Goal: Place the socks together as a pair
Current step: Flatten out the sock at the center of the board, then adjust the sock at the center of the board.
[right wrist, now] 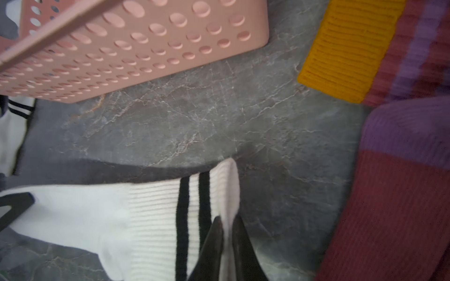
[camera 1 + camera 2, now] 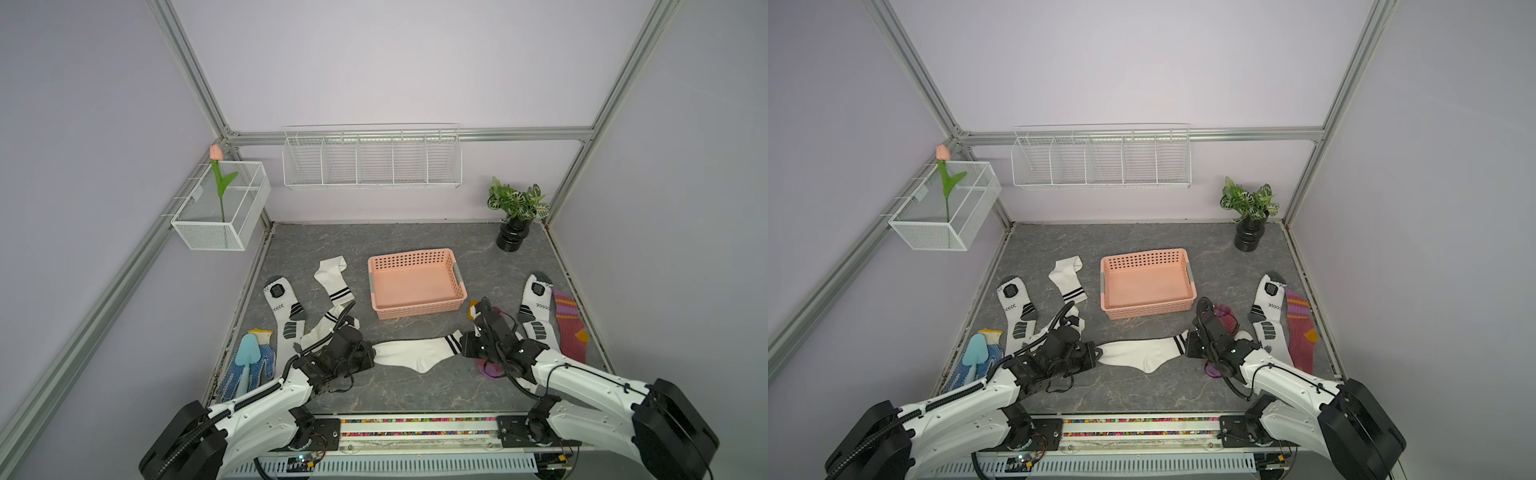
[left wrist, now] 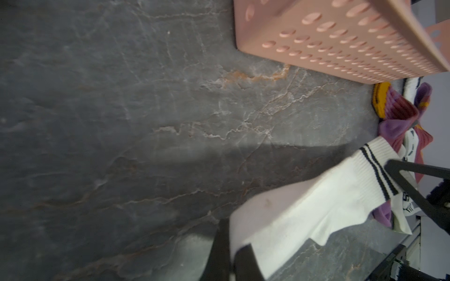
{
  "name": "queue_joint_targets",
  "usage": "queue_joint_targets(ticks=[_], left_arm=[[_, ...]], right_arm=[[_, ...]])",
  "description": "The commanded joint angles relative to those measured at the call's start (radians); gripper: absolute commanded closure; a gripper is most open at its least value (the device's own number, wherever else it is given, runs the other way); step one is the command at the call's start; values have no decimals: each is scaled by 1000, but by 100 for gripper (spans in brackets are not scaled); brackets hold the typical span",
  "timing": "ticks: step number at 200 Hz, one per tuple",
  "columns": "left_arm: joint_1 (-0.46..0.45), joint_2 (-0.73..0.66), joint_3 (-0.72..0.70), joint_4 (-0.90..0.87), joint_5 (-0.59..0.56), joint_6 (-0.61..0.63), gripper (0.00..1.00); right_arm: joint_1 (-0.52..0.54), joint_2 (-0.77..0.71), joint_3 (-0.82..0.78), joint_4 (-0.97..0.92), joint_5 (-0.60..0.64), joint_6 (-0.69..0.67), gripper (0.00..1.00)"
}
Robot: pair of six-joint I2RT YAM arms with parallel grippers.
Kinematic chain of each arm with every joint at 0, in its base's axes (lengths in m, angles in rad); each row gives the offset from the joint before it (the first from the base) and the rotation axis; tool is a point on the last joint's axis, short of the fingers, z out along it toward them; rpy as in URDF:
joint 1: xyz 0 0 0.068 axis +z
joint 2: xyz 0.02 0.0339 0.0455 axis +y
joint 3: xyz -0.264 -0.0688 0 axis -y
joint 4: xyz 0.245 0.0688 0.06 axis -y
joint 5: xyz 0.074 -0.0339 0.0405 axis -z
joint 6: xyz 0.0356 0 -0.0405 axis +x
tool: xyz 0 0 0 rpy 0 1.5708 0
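Observation:
A white sock with two black cuff stripes (image 2: 415,353) (image 2: 1142,351) lies stretched across the front middle of the table. My left gripper (image 2: 371,357) (image 3: 231,243) is shut on its toe end. My right gripper (image 2: 463,347) (image 1: 227,226) is shut on its cuff edge (image 1: 229,185), just past the stripes. Another striped white sock (image 2: 332,278) lies at the back left, and a third (image 2: 326,326) is partly hidden under my left arm. Sports-marked socks lie at the left (image 2: 284,307) and at the right (image 2: 536,307). One maroon sock (image 2: 569,328) is far right; a second (image 2: 490,368) is under my right arm.
A pink perforated basket (image 2: 419,309) stands behind the stretched sock. A blue dotted glove (image 2: 266,361) with a light blue trowel (image 2: 249,353) on it lies front left. A potted plant (image 2: 515,216) stands back right. Wire racks (image 2: 370,166) hang on the walls.

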State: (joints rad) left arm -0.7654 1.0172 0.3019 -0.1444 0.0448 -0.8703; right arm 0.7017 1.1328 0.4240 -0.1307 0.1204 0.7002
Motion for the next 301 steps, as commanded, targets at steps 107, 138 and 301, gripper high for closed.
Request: queue_joint_targets(ticks=[107,138,301], left_arm=[[8,-86,164,-116,-10,-19,82],[-14,-27,138,-50,46,-57,100],[-30,125,45,-112,-124,-85,100]], right_arm=[[110,-100,119,-166,121,-45,65],[130,-30,119,-114,121,-36,74],[129,204,14,24,215,33,84]])
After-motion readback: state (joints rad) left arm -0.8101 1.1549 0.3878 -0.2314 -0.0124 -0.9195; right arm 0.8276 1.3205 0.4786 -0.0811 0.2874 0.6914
